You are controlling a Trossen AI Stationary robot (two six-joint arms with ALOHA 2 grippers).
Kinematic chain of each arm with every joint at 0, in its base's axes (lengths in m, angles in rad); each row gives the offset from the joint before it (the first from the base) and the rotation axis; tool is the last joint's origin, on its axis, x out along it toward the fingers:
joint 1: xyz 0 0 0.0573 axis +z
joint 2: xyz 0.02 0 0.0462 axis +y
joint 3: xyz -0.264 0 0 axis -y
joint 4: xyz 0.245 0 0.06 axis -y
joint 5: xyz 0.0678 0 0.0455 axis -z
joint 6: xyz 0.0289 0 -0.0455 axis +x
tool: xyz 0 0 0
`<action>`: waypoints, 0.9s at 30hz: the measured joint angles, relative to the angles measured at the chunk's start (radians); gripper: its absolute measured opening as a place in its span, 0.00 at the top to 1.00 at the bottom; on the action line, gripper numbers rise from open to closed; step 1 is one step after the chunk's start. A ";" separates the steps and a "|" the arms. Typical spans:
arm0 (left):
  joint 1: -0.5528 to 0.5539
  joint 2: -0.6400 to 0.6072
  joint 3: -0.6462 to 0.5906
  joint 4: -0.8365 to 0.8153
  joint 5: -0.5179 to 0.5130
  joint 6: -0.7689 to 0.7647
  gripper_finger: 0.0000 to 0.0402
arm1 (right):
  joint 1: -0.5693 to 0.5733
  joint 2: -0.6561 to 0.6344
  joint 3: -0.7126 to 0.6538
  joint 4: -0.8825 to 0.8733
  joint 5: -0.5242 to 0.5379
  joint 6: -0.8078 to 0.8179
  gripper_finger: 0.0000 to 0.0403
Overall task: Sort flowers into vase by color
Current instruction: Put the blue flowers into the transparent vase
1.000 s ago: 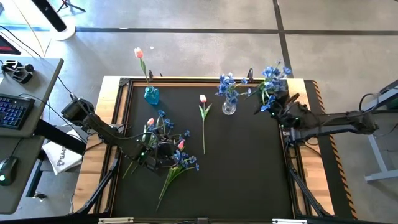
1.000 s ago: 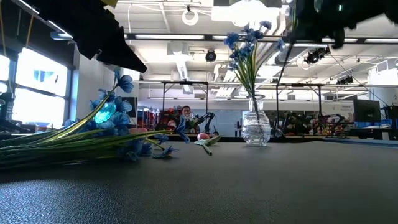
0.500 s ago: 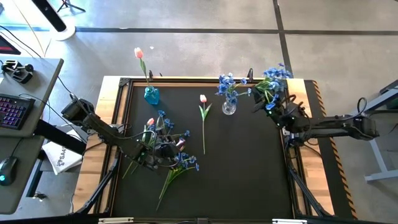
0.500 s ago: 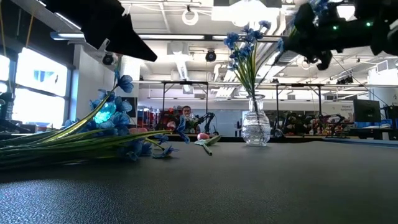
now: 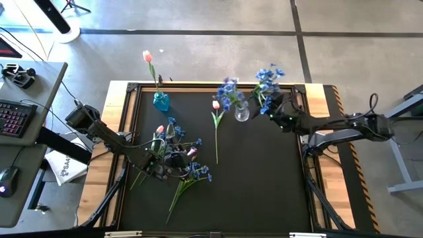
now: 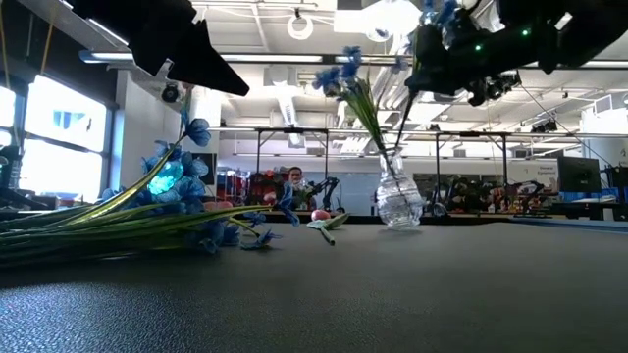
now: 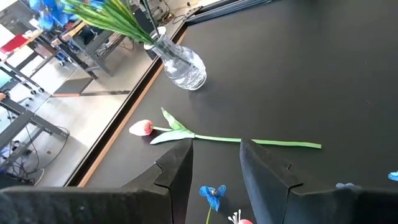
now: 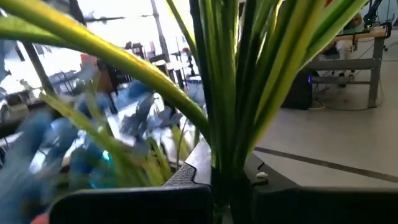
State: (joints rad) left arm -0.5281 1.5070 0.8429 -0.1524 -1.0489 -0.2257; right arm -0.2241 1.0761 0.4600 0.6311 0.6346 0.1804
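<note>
A clear glass vase (image 5: pixel 242 114) stands tipped at the table's far middle and holds a bunch of blue blossoms (image 5: pixel 228 89); it also shows in the low view (image 6: pixel 397 201). My right gripper (image 5: pixel 274 112) is just right of the vase, shut on another blue bunch (image 5: pixel 268 78). A teal vase (image 5: pixel 160 101) at the far left holds a pink tulip (image 5: pixel 147 56). One pink tulip (image 5: pixel 215 122) lies flat on the table. My left gripper (image 5: pixel 173 158) is open just above a pile of flowers (image 5: pixel 178 168) at the left. My right gripper pinches the blue bunch by its green stems (image 8: pixel 217 155) between its two fingers, coming from the table's right. The blossoms stand above the fingers. The stems' lower ends (image 6: pixel 400 132) slant down to the clear vase's mouth, and that vase leans toward the table's left.
The pile at the left holds several blue bunches and pink tulips, stems toward the near left (image 5: pixel 149 173). A wooden frame (image 5: pixel 317 89) borders the black table. A desk with a keyboard (image 5: pixel 13 119) stands beyond the left edge. Open black surface lies at the near right.
My right gripper has gone toward the table's left with its blue bunch, up to the clear vase. The vase, upright before, has tipped toward the left, and its own blue bunch has swung left with it.
</note>
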 joint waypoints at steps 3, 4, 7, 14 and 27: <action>0.000 0.000 0.000 0.000 0.000 0.000 0.70 | 0.001 0.004 0.024 -0.039 0.000 -0.006 0.99; 0.000 0.000 0.000 0.000 0.000 0.000 0.70 | 0.002 0.002 0.032 -0.058 0.000 -0.006 0.99; 0.000 0.000 0.000 0.000 0.000 -0.005 0.70 | 0.002 -0.002 0.062 -0.120 0.000 -0.005 0.99; 0.000 0.000 0.000 0.000 0.000 -0.007 0.70 | 0.002 -0.002 0.161 -0.407 -0.010 0.051 0.99; 0.000 0.000 0.000 0.003 0.000 -0.008 0.70 | 0.002 0.041 0.180 -0.545 -0.011 0.150 0.91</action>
State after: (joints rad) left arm -0.5282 1.5070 0.8429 -0.1498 -1.0486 -0.2337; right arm -0.2222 1.1172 0.6403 0.0859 0.6233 0.3302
